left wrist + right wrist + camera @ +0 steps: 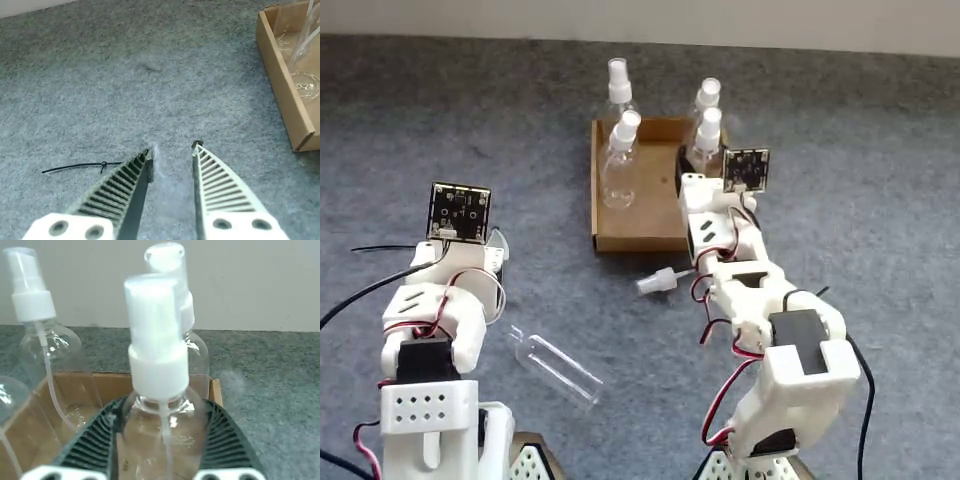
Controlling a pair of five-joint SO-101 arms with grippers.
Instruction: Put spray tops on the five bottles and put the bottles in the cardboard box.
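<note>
Right gripper: fingers clamped on both sides of the held bottle, which is upright with its top fitted, at the right side of the box. Near-left bottle and far-left bottle stand capped inside the box. Far-right bottle, capped, is at the far right corner; whether it is inside cannot be told. Uncapped bottle lies on the carpet near the left arm, well apart from the box. Loose top lies just beside the box's near wall. Left gripper: fingers spread, empty, low over the carpet left of the box.

The left gripper is hovering, jaws apart, over grey carpet; a black cable tie is lying beside it, a cardboard box nearby.
</note>
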